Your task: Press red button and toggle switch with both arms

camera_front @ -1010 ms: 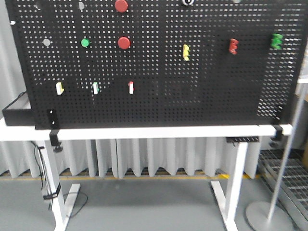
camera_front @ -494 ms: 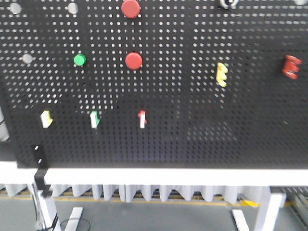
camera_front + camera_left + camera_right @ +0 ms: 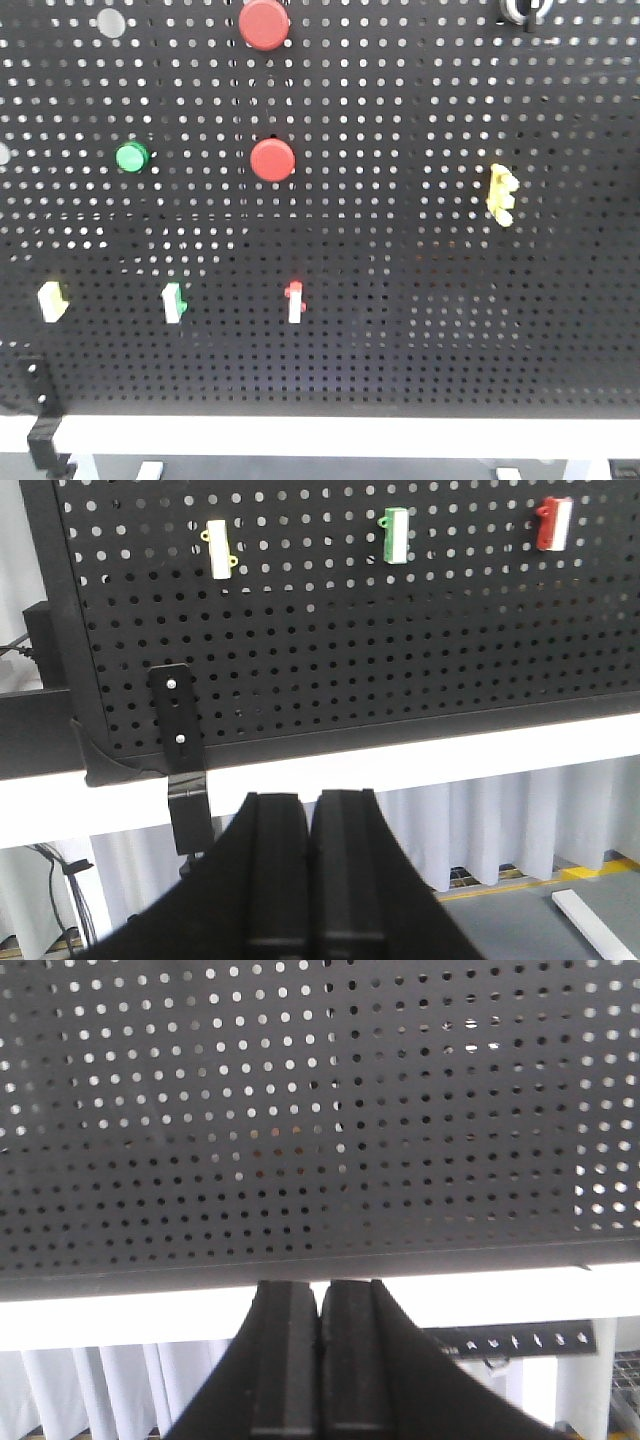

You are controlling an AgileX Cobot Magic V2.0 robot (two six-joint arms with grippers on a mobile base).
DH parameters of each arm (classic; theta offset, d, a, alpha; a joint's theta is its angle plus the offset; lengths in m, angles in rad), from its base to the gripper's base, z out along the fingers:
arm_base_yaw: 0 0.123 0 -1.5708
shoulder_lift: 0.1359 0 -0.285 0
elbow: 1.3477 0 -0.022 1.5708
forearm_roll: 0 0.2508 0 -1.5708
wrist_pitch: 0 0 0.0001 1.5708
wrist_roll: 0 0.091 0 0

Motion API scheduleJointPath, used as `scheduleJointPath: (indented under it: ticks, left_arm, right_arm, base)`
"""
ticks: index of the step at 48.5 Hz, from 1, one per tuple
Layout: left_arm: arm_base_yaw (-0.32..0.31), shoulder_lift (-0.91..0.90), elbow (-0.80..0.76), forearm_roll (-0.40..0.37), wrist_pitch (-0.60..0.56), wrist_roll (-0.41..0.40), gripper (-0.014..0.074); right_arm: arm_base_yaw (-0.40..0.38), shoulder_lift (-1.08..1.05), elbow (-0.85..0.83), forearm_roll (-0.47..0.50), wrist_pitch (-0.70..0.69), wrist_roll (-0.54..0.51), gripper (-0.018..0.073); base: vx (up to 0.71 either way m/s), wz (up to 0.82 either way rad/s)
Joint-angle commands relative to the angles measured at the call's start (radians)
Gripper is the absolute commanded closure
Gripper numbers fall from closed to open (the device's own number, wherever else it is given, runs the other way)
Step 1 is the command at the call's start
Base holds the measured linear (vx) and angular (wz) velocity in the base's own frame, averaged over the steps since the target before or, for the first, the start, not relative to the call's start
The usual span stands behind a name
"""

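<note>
The front view is filled by the black pegboard (image 3: 400, 250), standing upright on the white table edge (image 3: 320, 437). Two round red buttons sit one above the other left of centre: the upper red button (image 3: 264, 24) near the top edge and the lower red button (image 3: 272, 160) straight beneath it. A green button (image 3: 132, 156) is level with the lower one, off to its left. Along the bottom runs a row of three small toggle switches, well apart from each other: the yellow toggle switch (image 3: 52, 300), the green toggle switch (image 3: 173, 302), and the red toggle switch (image 3: 295, 301), which hangs almost directly under the red buttons. A yellow clip-like part (image 3: 502, 193) sits alone on the right. From the left wrist, the left gripper (image 3: 310, 802) has its black fingers pressed flat together with nothing between them, low in front of the table edge, below the row of switches and clear of the board; a black bracket (image 3: 178, 730) clamps the board's corner just up-left of it. From the right wrist, the right gripper (image 3: 320, 1288) is likewise closed tight on nothing, pointing at bare pegboard just above the table edge, with no button or switch in that view.
</note>
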Motion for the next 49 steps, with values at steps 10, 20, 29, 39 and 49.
scheduleJointPath:
  ticks: [10, 20, 29, 39, 49]
  left_arm:
    - [0.001, -0.015, 0.035, -0.01, -0.078, -0.008, 0.0595]
    - [0.001, -0.015, 0.035, -0.01, -0.078, -0.008, 0.0595]
    - [0.001, -0.015, 0.035, -0.01, -0.078, -0.008, 0.0595]
    - [0.001, -0.015, 0.023, 0.004, -0.275, 0.0, 0.0595]
    - [0.001, 0.184, -0.404, -0.034, -0.086, -0.047, 0.0595]
  right_arm:
    - [-0.005, -0.017, 0.012, -0.01, -0.084, -0.005, 0.0562]
    - [-0.005, -0.017, 0.012, -0.01, -0.084, -0.005, 0.0562]
    - [-0.005, -0.017, 0.012, -0.01, -0.084, -0.005, 0.0562]
    - [-0.005, -0.017, 0.012, -0.008, -0.113, -0.005, 0.0562]
    - [-0.003, 0.107, -0.322, -0.02, -0.194, -0.046, 0.0562]
  base:
    - [0.08, 0.0]
    - [0.04, -0.01]
    - [0.0, 0.0]
    - [0.0, 0.0]
    - [0.0, 0.0]
